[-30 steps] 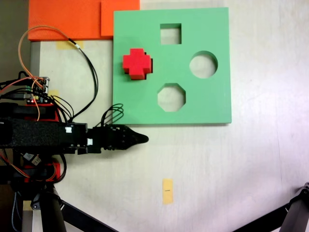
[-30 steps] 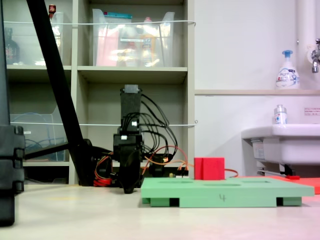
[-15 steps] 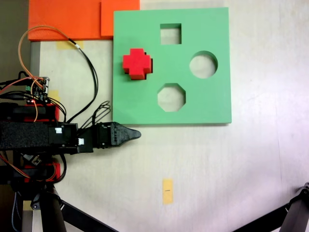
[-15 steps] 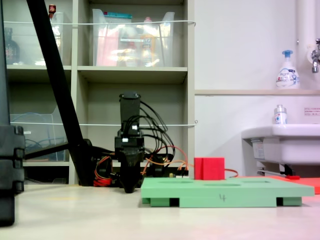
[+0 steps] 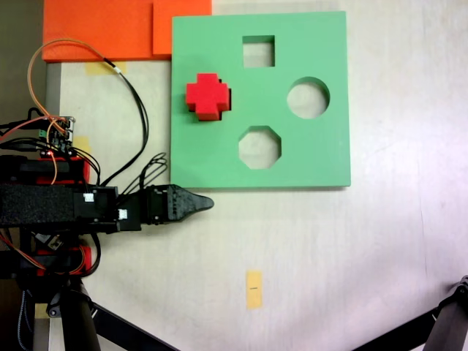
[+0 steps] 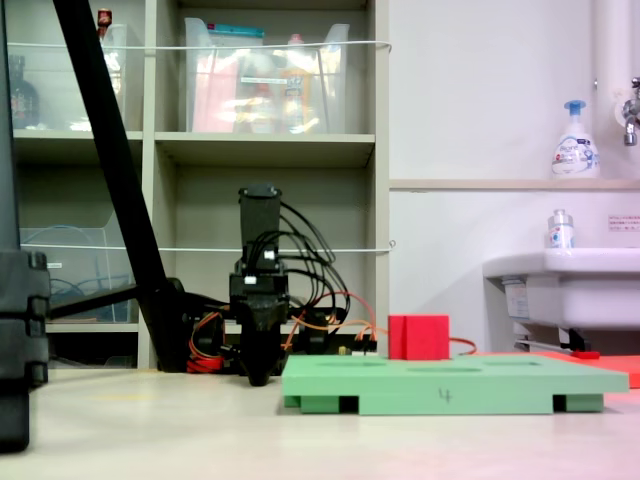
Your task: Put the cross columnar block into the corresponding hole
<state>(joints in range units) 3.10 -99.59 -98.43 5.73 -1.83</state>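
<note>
Red on green: finding the small bright red foam block with the plus-shaped section (image 5: 207, 96) standing on the green square foam board (image 5: 322, 161), close to that board's left edge as a fixed view shows it, well in from the upper and lower edges. Rising clear above the board's top face in a fixed view (image 6: 418, 337) and hiding whatever is lying beneath it, so not telling whether it is sitting down in an opening or merely resting on top. Leaving open, elsewhere on the board, a square cutout (image 5: 258, 51), a round cutout (image 5: 308, 98) and an octagonal cutout (image 5: 259, 147).

Lying flat on the pale bench (image 5: 329, 248), with the board's upper left corner touching or overlapping flat orange foam sheets (image 5: 102, 29) at the bench's upper left corner.

Holding the black gripper (image 5: 208, 203) just beside the board's lower left corner, off the board, apart from the block. Showing both jaws pressed together into one taper, clamping nothing; the same from the low angle (image 6: 258, 376).

Keeping broad bare bench below and right of the board, interrupted by a small yellow tape strip (image 5: 254, 289).
</note>
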